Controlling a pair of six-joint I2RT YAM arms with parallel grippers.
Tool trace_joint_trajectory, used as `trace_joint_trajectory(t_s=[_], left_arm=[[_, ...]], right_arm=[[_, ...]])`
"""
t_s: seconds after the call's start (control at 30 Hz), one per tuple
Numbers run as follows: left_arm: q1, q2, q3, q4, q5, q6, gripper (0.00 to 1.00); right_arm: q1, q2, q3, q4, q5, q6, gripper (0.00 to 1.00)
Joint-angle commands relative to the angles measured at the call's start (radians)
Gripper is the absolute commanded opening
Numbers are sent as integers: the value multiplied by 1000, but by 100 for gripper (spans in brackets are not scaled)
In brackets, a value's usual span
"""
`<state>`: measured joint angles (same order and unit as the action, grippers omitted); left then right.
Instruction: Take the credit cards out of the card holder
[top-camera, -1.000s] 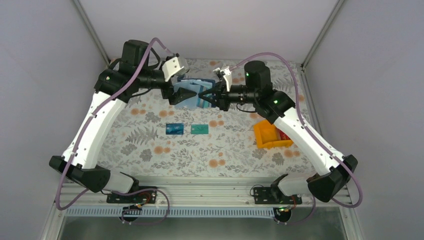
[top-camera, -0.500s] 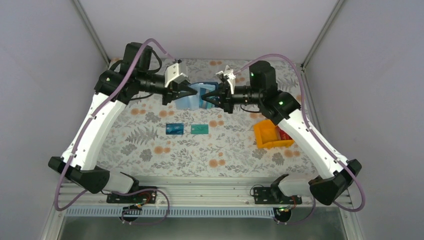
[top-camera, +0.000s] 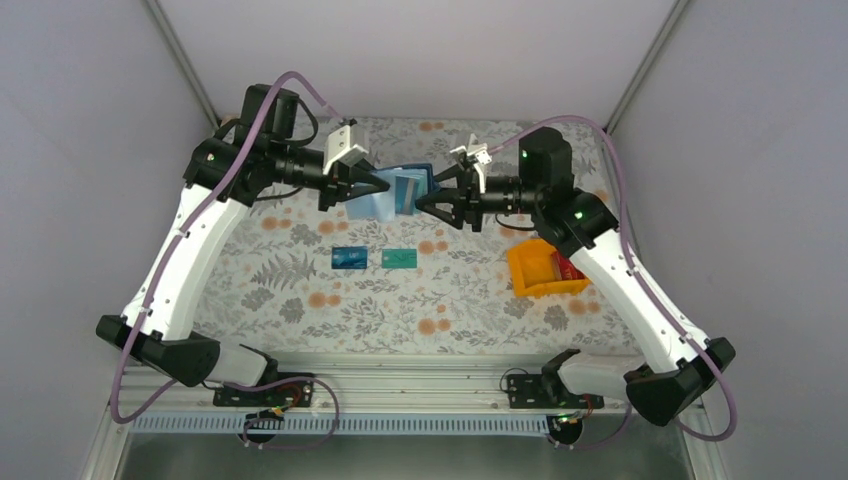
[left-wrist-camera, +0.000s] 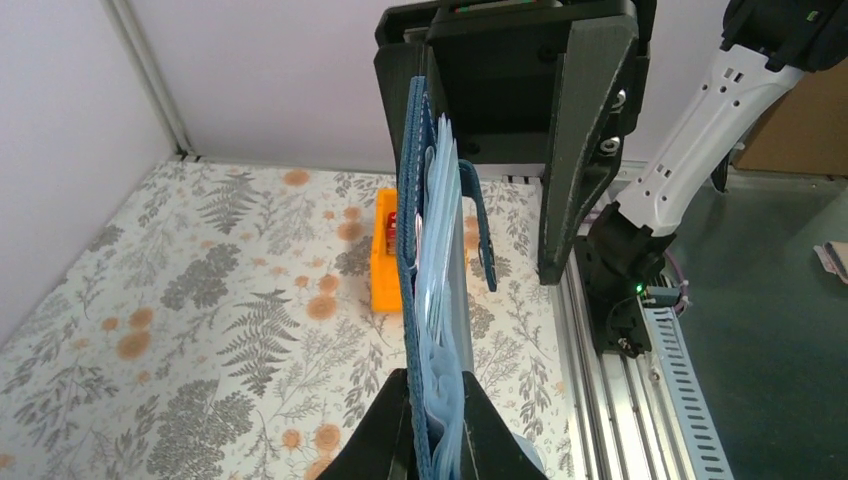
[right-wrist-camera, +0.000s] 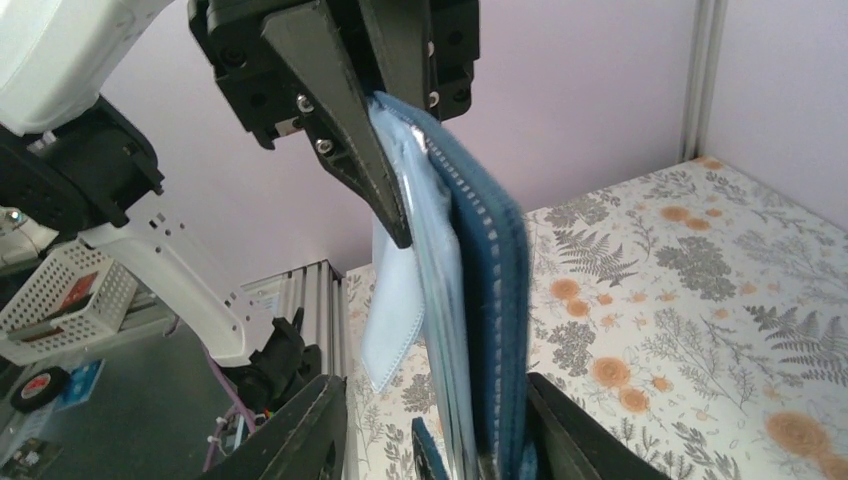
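cannot tell from either wrist view what fills the card holder (left-wrist-camera: 411, 250) pockets. loses its lower end under the left wrist view's bottom edge. hides most of the orange bin (left-wrist-camera: 381, 270) behind it there. half covers a red thing (top-camera: 567, 268) in the bin under the right arm (top-camera: 620, 280); too small to name.

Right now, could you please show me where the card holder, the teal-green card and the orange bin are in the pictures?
card holder (top-camera: 375, 205): top view, on its light blue inside face.
teal-green card (top-camera: 399, 258): top view, on the middle of the card.
orange bin (top-camera: 545, 286): top view, on its near wall.
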<state>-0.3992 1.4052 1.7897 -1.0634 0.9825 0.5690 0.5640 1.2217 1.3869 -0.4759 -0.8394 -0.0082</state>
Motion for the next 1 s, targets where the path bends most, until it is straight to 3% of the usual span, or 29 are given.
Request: trace_joint_trajectory(t_s=[0.0,0.1,0.23,0.27,0.37,0.4,0.47,0.53,0.7,0.87,0.97], left_arm=[[7,-9,25,6,44,22,2],[7,-9,29,6,47,19,2],[9,-14,22,6,50,21,2],[9,-15,21,4,49,22,3],[15,-22,12,21,23,-5,3],[17,-25,10,34,-1,-22,8],[21,-28,5,64,-88,-56,34],[27,-36,-2,107,-184,-98,48],[37,-47,-24,145,-286,-140,59],[37,-45,-36,118,-192,-109,61],[37,-41,-62,112,-128,-100,60]], right_arm=[[-6,6,-17,62,-77,36,48],[-5,36,-1,76,-107,61,45],[-6,43,-1,111,-128,76,6],[-4,43,-1,120,-119,89,4],[-8,42,10,103,-50,108,4],[-13,44,17,84,-14,109,4],[-24,52,34,31,98,122,4],[-33,76,74,-59,309,168,4],[-35,199,166,-349,986,271,4],[39,309,227,-458,1159,312,4],[96,344,252,-438,1135,304,4]])
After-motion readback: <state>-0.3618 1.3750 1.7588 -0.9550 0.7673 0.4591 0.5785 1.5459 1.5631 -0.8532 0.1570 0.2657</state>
